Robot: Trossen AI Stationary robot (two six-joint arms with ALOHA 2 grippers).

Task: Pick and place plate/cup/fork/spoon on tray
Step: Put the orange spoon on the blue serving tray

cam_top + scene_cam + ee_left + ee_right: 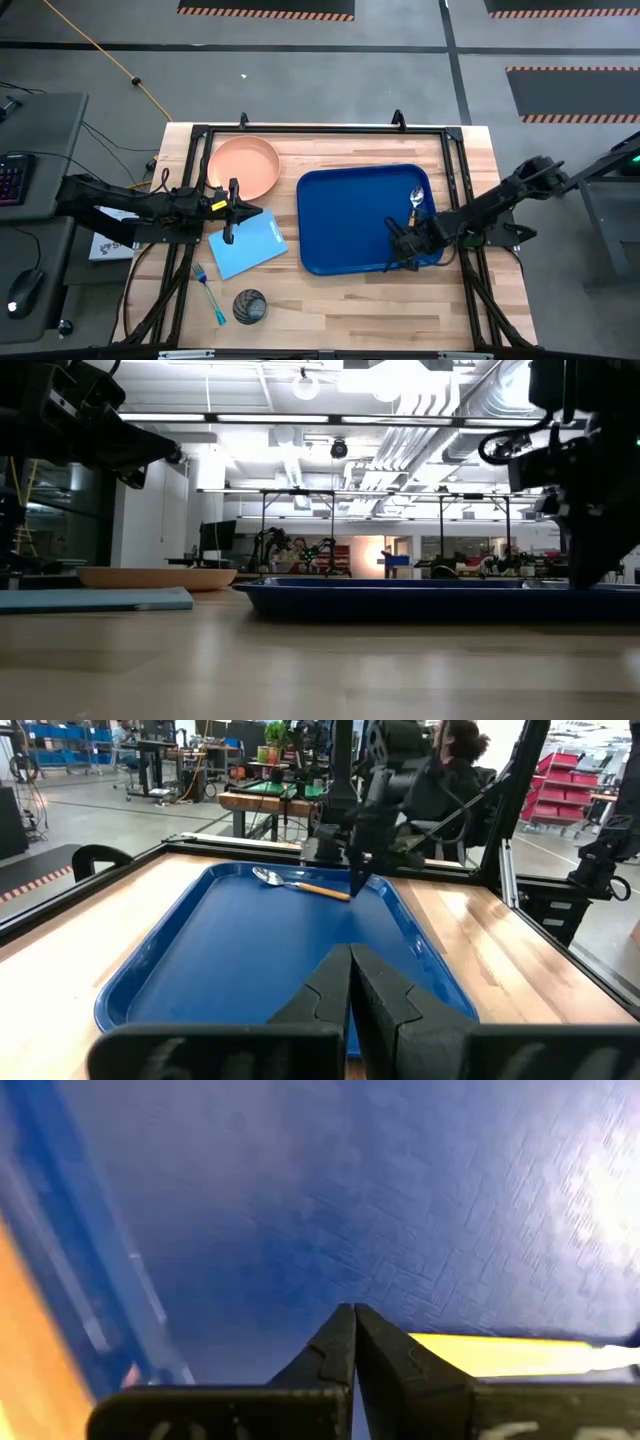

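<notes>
Right gripper (393, 246), fingers pressed together on nothing, hangs low over the tray (350, 215) near its front right corner. Beside it the spoon (415, 203) lies along the tray's right edge (silver bowl toward the back). Left gripper (232, 211), likewise clenched and empty, hovers between the plate (243, 167) at the bench's back left and a light-blue sheet (247, 247). Fork (208, 294) and cup (249, 306) sit near the front edge.

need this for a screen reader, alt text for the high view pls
Overhead, the right gripper sits over the blue tray, where the spoon lies. The left gripper waits between plate and light-blue sheet; fork and cup lie below.
</notes>
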